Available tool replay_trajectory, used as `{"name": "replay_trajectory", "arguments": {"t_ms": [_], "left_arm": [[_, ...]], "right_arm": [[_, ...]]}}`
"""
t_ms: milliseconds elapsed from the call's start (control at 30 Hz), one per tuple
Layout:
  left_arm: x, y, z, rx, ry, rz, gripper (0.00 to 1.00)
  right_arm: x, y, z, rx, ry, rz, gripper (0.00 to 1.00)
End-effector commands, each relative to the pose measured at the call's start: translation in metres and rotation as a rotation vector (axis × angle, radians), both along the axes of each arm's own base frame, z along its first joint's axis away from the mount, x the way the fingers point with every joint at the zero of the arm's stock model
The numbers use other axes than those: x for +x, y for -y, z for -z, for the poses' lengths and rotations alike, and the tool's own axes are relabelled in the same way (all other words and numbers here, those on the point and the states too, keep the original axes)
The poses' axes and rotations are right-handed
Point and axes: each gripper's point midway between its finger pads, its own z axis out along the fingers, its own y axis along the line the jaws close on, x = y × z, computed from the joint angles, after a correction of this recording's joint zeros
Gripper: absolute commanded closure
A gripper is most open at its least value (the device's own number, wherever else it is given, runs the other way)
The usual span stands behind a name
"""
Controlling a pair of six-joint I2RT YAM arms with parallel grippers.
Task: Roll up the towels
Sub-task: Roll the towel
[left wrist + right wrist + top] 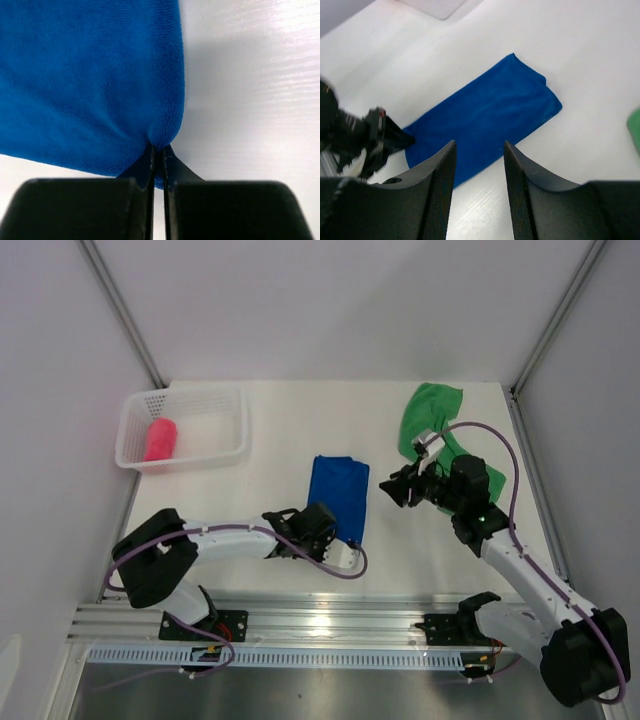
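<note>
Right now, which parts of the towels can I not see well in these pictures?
- Top view: the left claw covers a near corner of the flat royal blue cloth towel.
- Top view: the right arm and purple cable hide part of the crumpled bright green cloth towel.
- Right wrist view: the picture edge leaves only a green sliver.

Robotics lab test cell: white bench (290, 415) boxed in by plain white walls (340, 300) on aluminium corner posts (125, 315), slotted aluminium rail (330, 618) along the lower frame edge carrying a left arm (230, 537) and a right arm (525, 565), both with purple cables.
</note>
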Motion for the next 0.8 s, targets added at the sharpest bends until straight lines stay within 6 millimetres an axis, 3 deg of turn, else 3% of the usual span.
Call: {"name": "replay_trajectory", "arguments": {"t_ms": [0, 33, 100, 200, 367, 400, 467, 500, 567, 767], "left_arm": [[-0.019, -0.019, -0.001, 0.013, -0.169, -0.104, 0.99], [-0.025, -0.01, -0.011, -0.046, -0.237, -0.096, 0.99], [-0.024, -0.01, -0.031, -0.103, -0.311, -0.134, 0.99], [-0.027, -0.009, -0.045, -0.17, -0.401, -0.149, 0.99], [-0.03, -0.01, -0.047, -0.204, -0.485, -0.174, 0.99], [-0.03, -0.009, -0.047, -0.208, -0.496, -0.183, 0.99], [-0.027, -0.01, -0.048, -0.224, -0.505, -0.202, 0.99], [-0.027, -0.009, -0.048, -0.232, -0.512, -0.203, 0.99], [-0.023, -0.01, -0.047, -0.234, -0.512, -0.218, 0.99], [-0.02, -0.011, -0.048, -0.237, -0.508, -0.226, 0.99]], "right_arm": [[-0.026, -0.001, 0.006, -0.108, 0.144, -0.176, 0.54], [-0.039, -0.004, 0.019, -0.149, 0.192, -0.266, 0.54], [-0.058, -0.01, 0.034, -0.201, 0.239, -0.372, 0.54], [-0.078, -0.022, 0.053, -0.29, 0.321, -0.482, 0.52], [-0.102, -0.041, 0.092, -0.371, 0.294, -0.611, 0.51], [-0.104, -0.043, 0.1, -0.395, 0.284, -0.607, 0.51], [-0.108, -0.064, 0.096, -0.375, 0.364, -0.609, 0.49], [-0.102, -0.063, 0.105, -0.421, 0.389, -0.562, 0.48], [-0.103, -0.082, 0.095, -0.409, 0.481, -0.54, 0.46], [-0.104, -0.103, 0.123, -0.478, 0.428, -0.572, 0.46]]}}
